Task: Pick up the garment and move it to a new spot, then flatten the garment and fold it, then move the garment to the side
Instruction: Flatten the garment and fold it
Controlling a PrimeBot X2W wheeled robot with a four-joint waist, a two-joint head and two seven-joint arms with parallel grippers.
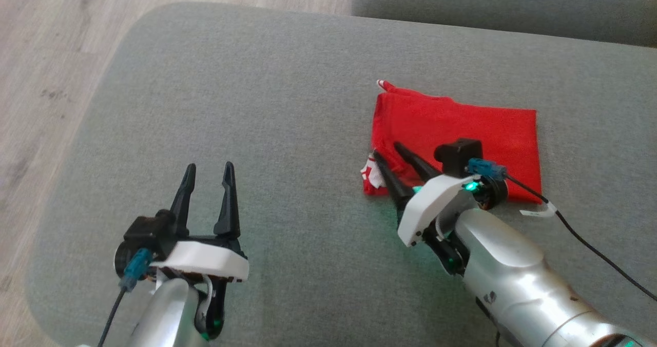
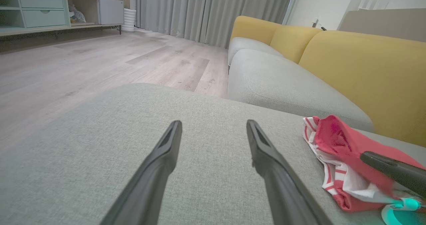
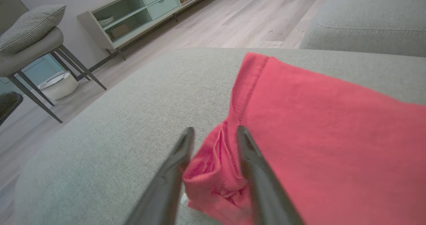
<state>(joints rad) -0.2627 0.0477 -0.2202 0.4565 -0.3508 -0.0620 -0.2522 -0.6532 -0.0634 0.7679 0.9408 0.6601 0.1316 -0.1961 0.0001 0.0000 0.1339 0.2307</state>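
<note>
Garment (image 1: 462,126) near edge hidden behind right arm (image 1: 513,275); stripes barely showing.

Soft even daylight, no hard shadows.
Close up, the right gripper (image 3: 215,129) blurs; green lamp glow tints the grey woven cushion (image 1: 380,218).

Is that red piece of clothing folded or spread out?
Folded: the garment lies as a compact rectangle on the grey cushion, with striped layers stacked at one edge.
</note>
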